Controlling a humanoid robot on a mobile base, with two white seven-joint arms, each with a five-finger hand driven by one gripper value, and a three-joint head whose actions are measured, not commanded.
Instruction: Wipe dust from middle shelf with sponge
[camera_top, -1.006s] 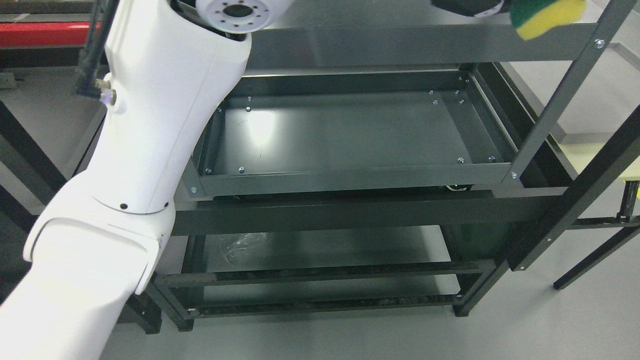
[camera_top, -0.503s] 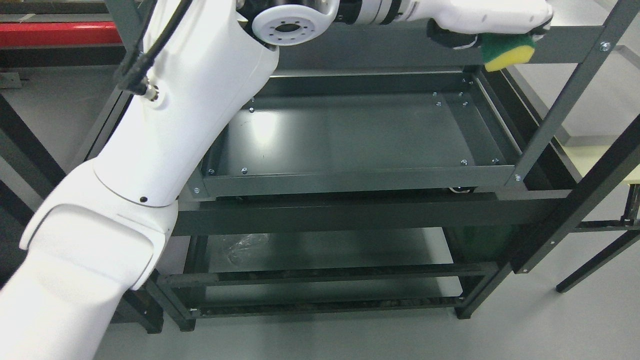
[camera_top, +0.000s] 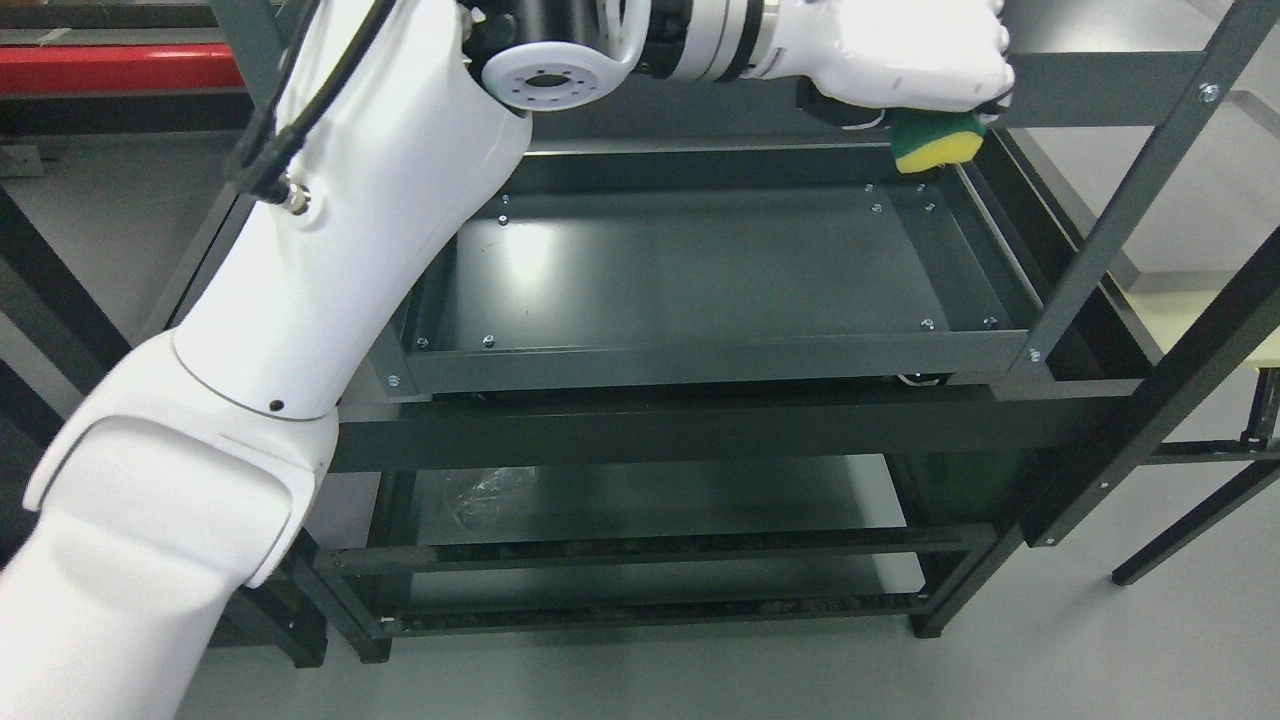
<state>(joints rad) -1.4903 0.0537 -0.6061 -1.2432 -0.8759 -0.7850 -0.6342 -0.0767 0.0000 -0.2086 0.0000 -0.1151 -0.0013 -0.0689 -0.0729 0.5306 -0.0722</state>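
My left arm comes in from the lower left and reaches across the top of the picture. Its white hand (camera_top: 905, 65) is shut on a yellow sponge with a green scouring side (camera_top: 937, 141). The sponge pokes out below the hand, just above the far right corner of the dark grey middle shelf tray (camera_top: 700, 265). It hangs close to the tray's back rim; whether it touches is unclear. The tray floor is bare, with a bright glare patch at its left. The right arm is out of the picture.
The shelf unit's top rail (camera_top: 1100, 70) runs right behind the hand. A slanted upright post (camera_top: 1120, 210) stands at the right. A lower shelf (camera_top: 640, 500) lies beneath. A red bar (camera_top: 100, 65) sits at the far left, and grey floor (camera_top: 1100, 650) surrounds the unit.
The left hand with the sponge has come down and to the left, from the top right corner to just above the tray's far right corner. The camera has shifted slightly.
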